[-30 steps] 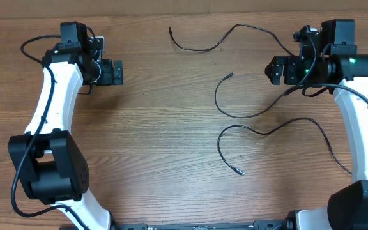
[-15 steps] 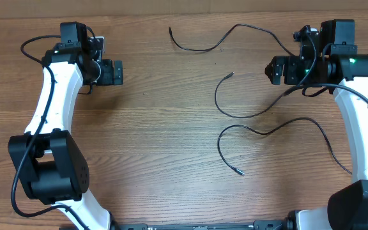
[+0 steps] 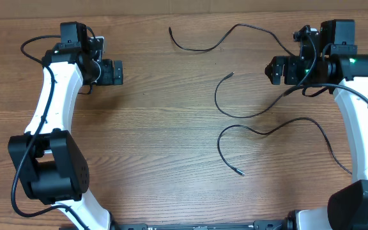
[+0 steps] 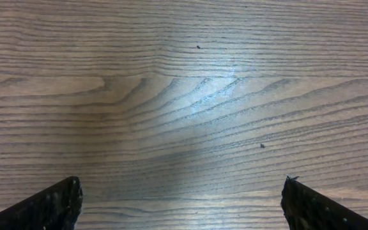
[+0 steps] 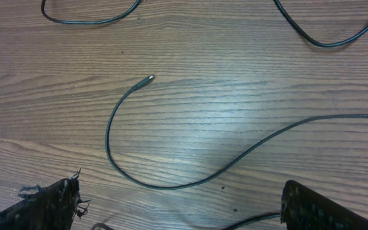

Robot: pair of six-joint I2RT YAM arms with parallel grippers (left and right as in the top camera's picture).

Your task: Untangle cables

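Nothing has moved since the earlier frames. The left jaws, at ten o'clock, stand released over bare desk, grasping nothing. The right jaws, at two o'clock, are likewise spread wide and empty. Just inward of them curls the middle cable, with a second cable at twelve and a third cable toward five. All three look separate, so the untangling seems nearly finished. The next move calls for checking whether any strands cross beside the right jaws.
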